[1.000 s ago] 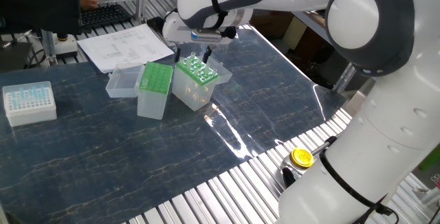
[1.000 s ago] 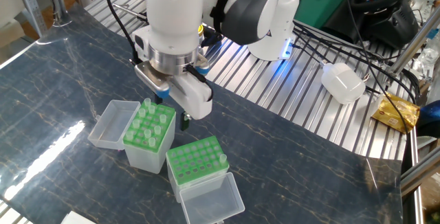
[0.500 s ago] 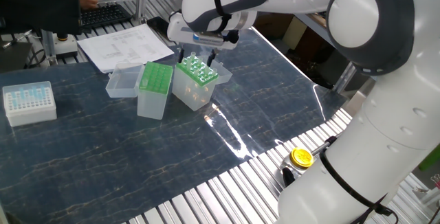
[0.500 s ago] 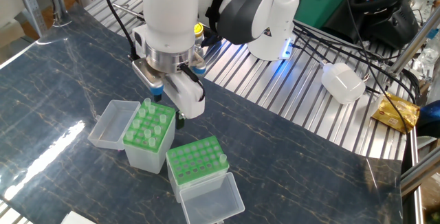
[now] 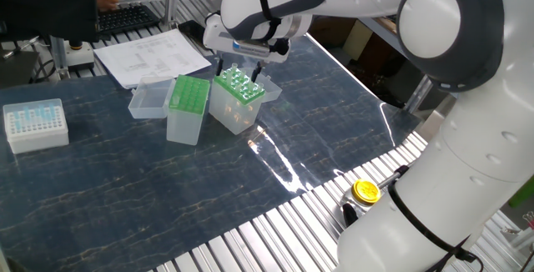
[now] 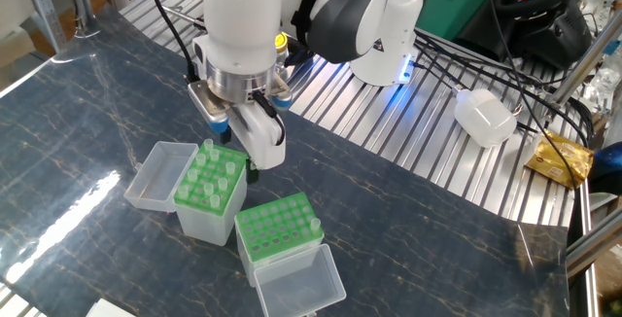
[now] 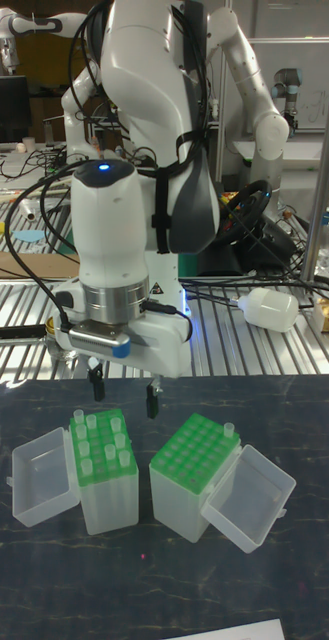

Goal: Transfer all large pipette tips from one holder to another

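Tall fixed view, my gripper (image 7: 122,388): fingers spread, empty, hovering above the rack of large pipette tips (image 7: 100,440); wider holder (image 7: 196,462), one tip, just beside.

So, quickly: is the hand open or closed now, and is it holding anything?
Hand: open, holding nothing, its two fingers spread above the translucent plastic box with green grid top.
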Tool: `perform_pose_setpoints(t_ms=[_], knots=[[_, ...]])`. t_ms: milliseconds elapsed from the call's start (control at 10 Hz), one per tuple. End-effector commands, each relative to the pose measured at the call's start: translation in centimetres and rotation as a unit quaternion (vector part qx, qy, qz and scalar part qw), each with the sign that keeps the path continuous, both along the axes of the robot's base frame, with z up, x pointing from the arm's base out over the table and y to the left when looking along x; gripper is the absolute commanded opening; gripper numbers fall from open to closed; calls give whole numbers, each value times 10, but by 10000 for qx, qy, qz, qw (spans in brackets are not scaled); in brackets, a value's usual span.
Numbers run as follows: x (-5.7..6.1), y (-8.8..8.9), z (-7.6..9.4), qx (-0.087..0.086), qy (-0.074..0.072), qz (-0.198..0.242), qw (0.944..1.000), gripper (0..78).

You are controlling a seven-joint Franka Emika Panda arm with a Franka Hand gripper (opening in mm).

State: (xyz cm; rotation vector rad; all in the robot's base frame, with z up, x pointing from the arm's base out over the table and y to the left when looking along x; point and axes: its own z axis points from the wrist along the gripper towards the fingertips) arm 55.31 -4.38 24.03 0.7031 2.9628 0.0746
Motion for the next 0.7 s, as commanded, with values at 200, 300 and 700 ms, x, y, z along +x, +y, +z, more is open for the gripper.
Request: perform_pose_setpoints(t_ms=[200,300,700], knots=[[-1,1,1,18,71,-133,9999,774],[-1,1,1,12,76,-135,9999,774],[-1,1,1,3,92,-167,9998,13]])
